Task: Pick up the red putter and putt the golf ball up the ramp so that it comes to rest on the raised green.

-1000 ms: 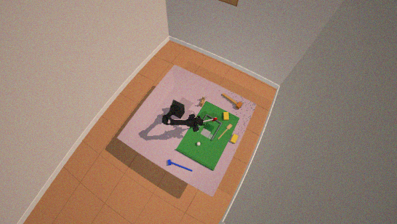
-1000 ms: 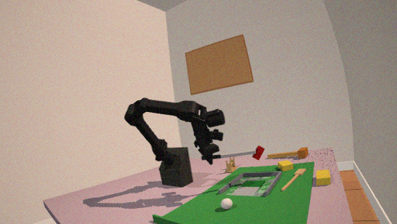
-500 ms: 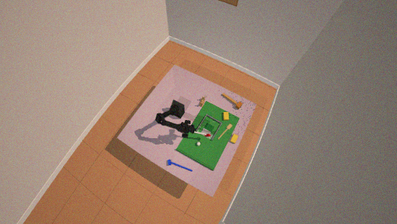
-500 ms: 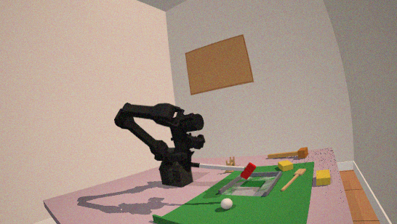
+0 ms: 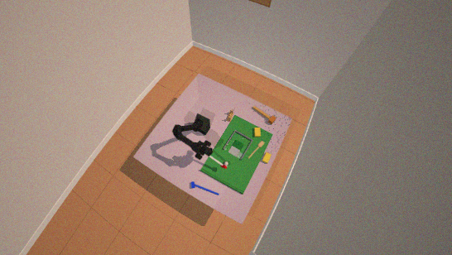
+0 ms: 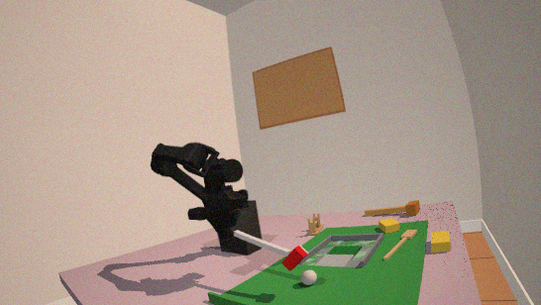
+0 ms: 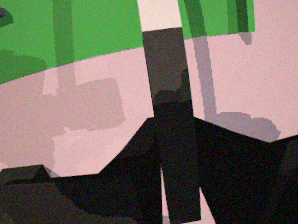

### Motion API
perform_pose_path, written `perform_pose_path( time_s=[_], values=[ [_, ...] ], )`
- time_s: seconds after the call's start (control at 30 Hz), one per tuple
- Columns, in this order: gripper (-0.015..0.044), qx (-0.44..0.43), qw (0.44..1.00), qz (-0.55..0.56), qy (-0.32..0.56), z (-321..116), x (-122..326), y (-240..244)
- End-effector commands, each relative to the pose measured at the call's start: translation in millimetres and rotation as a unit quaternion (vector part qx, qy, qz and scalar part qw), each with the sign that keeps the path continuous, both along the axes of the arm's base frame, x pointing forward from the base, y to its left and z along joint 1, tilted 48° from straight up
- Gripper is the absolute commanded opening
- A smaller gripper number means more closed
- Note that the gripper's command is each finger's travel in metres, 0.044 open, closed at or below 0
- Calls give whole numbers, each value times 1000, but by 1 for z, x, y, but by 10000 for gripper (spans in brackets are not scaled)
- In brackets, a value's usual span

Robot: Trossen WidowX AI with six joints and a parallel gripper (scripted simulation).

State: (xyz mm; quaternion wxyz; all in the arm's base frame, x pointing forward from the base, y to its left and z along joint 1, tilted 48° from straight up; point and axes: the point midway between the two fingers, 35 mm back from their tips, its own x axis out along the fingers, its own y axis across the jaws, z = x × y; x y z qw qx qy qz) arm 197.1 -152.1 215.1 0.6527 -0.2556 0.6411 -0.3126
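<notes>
red putter (image 6: pixel 270 244) pinched by its dark grip end in gripper (image 6: pixel 229 229), jaws pressed onto the shaft, pale shaft angling down over the edge of the green mat (image 6: pixel 347 287). red head low, hanging just above the mat and just beside the golf ball (image 6: pixel 308 277), on the ball's arm side; contact not confirmable from exterior view. top view agrees: head next to ball (image 5: pixel 226 164) near the mat's front-left part. pick-up step done, now at address / pre-stroke. ball not yet on the raised green (image 6: pixel 345 249), which sits inside the grey ramp frame (image 6: pixel 369 249) further up the mat.

next move, as a judgement: line the face behind the ball along the ramp's axis, then a short controlled sweep; too hard likely overshoots the green, off-angle likely clips the frame.

putter look: small blocky red head, thin white shaft, dark handle section. wrist view shows only the dark handle between the fingers, pale shaft beyond; head out of frame.
</notes>
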Motion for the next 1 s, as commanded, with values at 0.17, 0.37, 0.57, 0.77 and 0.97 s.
perform_pose_path(
  time_s=[0.17, 0.37, 0.57, 0.77, 0.97],
  values=[
    [0, -2, 1000, -2, -5, -12, -1, -15],
    [0, -4, 1000, -2, -5, -24, -2, -29],
    [0, -4, 1000, -2, -5, -28, -2, -34],
    [0, -4, 1000, -2, -5, -35, -2, -41],
    [0, -5, 1000, -2, -5, -41, -3, -48]
  ],
)
